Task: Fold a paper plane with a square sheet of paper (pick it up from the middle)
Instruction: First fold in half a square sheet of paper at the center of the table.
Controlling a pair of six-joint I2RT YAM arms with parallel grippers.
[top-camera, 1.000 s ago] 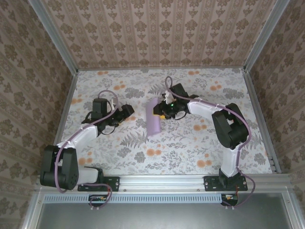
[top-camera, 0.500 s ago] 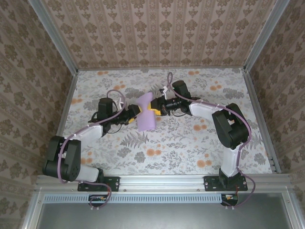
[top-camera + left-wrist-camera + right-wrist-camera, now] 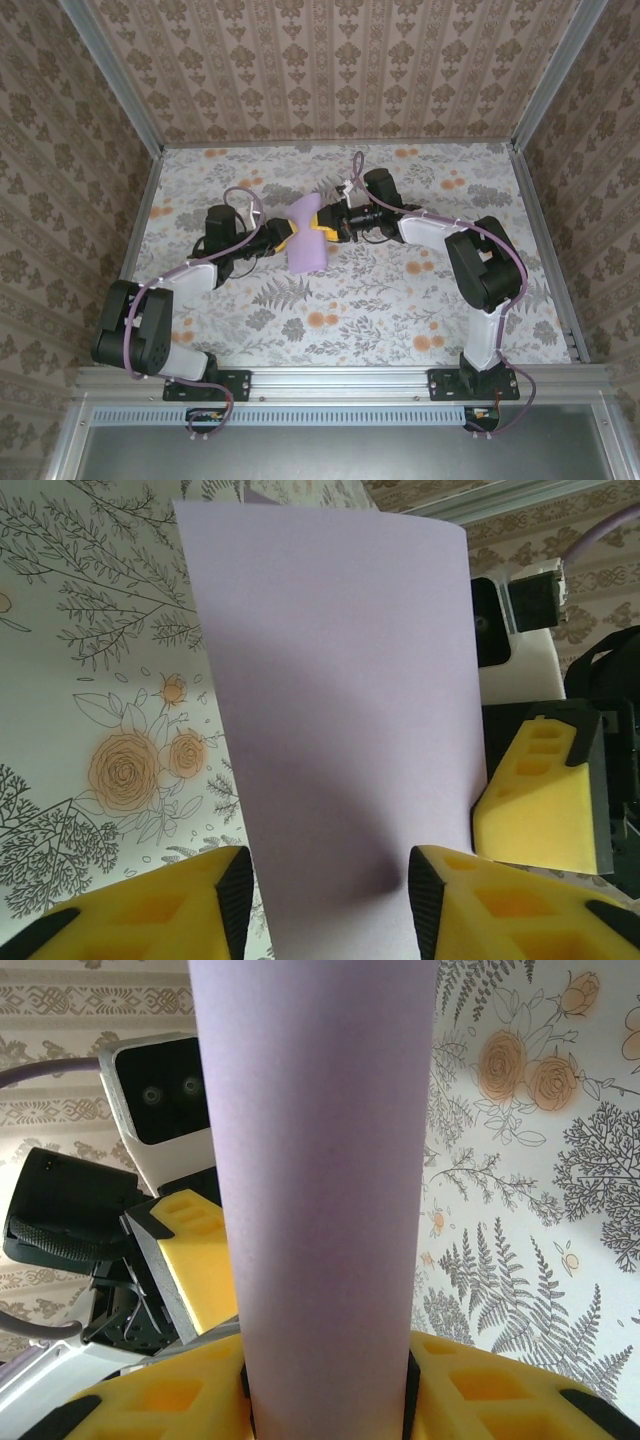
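The square sheet of paper point(image 3: 306, 240) is plain lilac, bowed into a rounded arch and lifted off the tablecloth at mid-table. My right gripper point(image 3: 324, 228) is shut on it from the right. In the right wrist view the curved paper point(image 3: 320, 1160) is squeezed between both yellow pads of the right gripper point(image 3: 325, 1375). My left gripper point(image 3: 284, 238) reaches in from the left. In the left wrist view its jaws point(image 3: 330, 885) are half closed around the paper point(image 3: 330, 680); the right pad meets the sheet and a thin gap shows at the left pad.
The floral tablecloth point(image 3: 350, 300) covers the table. Patterned walls point(image 3: 330, 70) and aluminium rails point(image 3: 145, 210) enclose it on three sides. The two grippers face each other closely across the sheet; one yellow finger point(image 3: 535, 800) of the right gripper sits just beyond the paper's far edge.
The right gripper lifted and turned the paper toward the left arm. The left gripper moved right to the sheet and its jaws narrowed around it.
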